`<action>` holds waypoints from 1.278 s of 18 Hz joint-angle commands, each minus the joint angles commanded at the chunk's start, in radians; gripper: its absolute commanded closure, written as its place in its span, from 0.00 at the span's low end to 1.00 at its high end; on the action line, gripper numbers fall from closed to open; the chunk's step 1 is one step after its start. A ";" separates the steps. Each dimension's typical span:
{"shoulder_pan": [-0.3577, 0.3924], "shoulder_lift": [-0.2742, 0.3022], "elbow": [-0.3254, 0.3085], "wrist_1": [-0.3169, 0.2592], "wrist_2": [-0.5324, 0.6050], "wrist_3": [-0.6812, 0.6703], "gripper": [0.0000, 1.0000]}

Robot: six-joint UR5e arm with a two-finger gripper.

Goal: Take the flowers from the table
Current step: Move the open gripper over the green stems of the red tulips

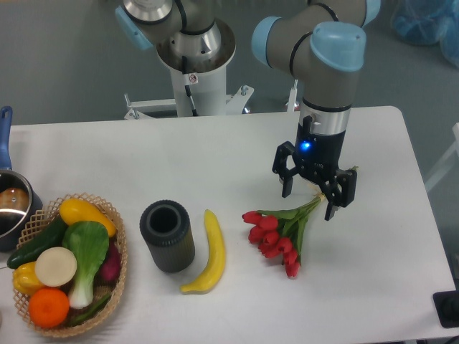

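Observation:
The flowers are a bunch of red tulip buds with green stems and leaves, lying on the white table right of centre. The buds point toward the front and the stems run up and to the right. My gripper hangs open directly over the stem end, one finger on each side of the stems. The fingertips are well above the table surface and do not touch the stems.
A yellow banana lies left of the flowers. A dark grey cylinder cup stands beside it. A wicker basket of toy vegetables and fruit sits at the front left, with a pot at the left edge.

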 joint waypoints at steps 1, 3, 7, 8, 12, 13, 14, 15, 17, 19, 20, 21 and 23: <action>0.005 0.000 -0.009 0.003 0.000 0.009 0.00; 0.035 0.003 -0.008 0.000 -0.003 0.011 0.00; 0.037 0.041 -0.049 0.002 -0.003 0.011 0.00; 0.038 0.041 -0.064 0.006 -0.008 0.011 0.00; 0.038 0.026 -0.069 0.008 -0.021 0.008 0.00; 0.047 0.023 -0.066 0.008 -0.026 0.006 0.00; 0.058 0.023 -0.060 0.008 -0.034 0.000 0.00; 0.064 0.020 -0.057 0.008 -0.049 -0.003 0.00; 0.093 0.005 -0.055 0.006 -0.095 -0.002 0.00; 0.100 -0.003 -0.061 0.006 -0.136 -0.003 0.00; 0.106 -0.017 -0.058 0.008 -0.135 0.001 0.00; 0.109 -0.034 -0.051 0.008 -0.130 0.009 0.00; 0.107 -0.057 -0.029 0.008 -0.094 0.011 0.00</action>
